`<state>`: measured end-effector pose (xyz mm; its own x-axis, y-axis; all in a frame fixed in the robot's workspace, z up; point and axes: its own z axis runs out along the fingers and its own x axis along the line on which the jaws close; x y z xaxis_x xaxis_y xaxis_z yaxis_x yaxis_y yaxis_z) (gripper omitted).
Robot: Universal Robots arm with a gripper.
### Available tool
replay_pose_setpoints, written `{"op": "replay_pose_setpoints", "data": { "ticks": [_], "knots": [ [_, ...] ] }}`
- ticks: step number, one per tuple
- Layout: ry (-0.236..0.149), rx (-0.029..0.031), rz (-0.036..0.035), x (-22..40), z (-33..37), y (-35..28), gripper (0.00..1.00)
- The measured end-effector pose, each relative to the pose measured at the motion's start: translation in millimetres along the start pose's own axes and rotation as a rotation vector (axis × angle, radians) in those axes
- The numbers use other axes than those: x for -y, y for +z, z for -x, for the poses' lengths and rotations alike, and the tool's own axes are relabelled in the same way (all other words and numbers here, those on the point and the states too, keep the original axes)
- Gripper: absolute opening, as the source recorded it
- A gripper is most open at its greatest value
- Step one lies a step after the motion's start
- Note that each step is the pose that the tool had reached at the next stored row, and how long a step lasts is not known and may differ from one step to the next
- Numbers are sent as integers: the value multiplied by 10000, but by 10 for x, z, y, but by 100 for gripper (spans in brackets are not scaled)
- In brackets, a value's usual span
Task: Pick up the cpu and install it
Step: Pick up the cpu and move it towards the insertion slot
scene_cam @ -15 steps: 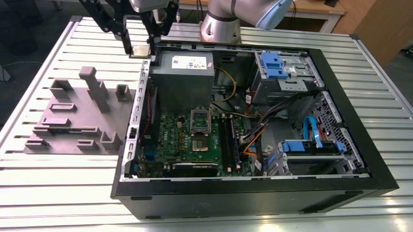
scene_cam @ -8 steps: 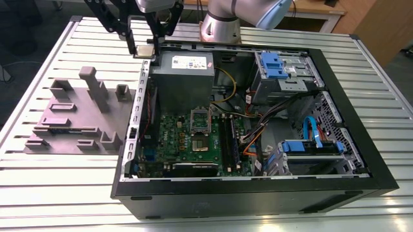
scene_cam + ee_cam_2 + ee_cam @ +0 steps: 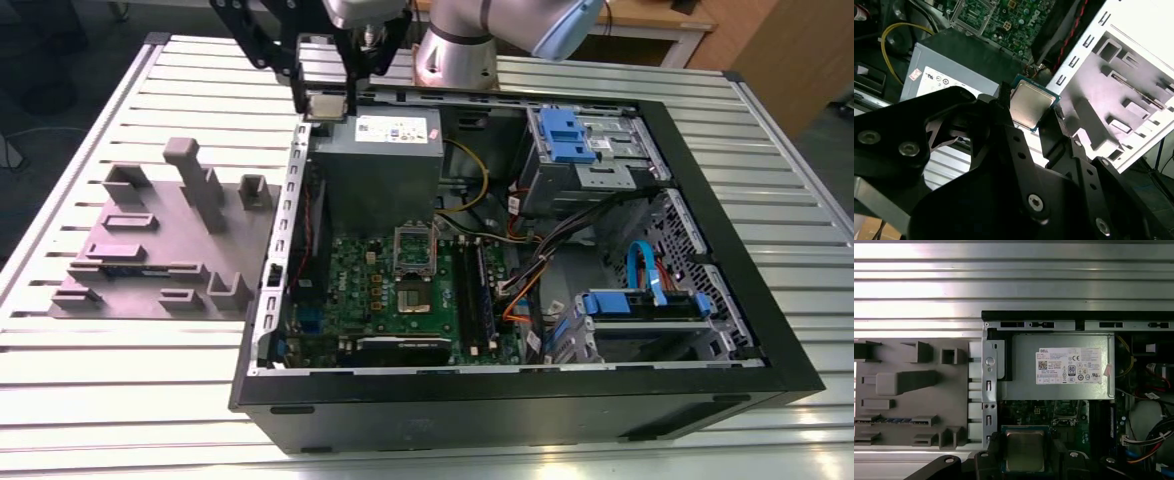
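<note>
The cpu (image 3: 324,106), a small square chip with a silvery top, hangs in the air over the far corner of the open computer case (image 3: 721,290), on the exterior view's left. My gripper (image 3: 324,98) is shut on it, black fingers (image 3: 1004,102) pressing on two opposite edges. Both wrist views show the cpu (image 3: 1030,104) (image 3: 1025,449) flat between the fingers. The dark square socket (image 3: 411,297) on the green motherboard (image 3: 350,290) lies lower and nearer in the case, with its silver frame (image 3: 412,248) raised.
The grey power supply (image 3: 380,150) sits just beside the gripper. A grey parts fixture (image 3: 160,240) lies on the slatted metal table (image 3: 80,380) outside the case. Blue drive cages (image 3: 581,135) and loose cables (image 3: 534,270) occupy the case on the exterior view's right.
</note>
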<state>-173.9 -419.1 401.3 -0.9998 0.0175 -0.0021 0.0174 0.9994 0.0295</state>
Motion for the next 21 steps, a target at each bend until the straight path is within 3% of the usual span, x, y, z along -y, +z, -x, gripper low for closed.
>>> {"op": "replay_pose_setpoints", "data": {
  "ticks": [21],
  "knots": [
    [1, -1, -1, -8, 485, 2, 47]
  ]
}}
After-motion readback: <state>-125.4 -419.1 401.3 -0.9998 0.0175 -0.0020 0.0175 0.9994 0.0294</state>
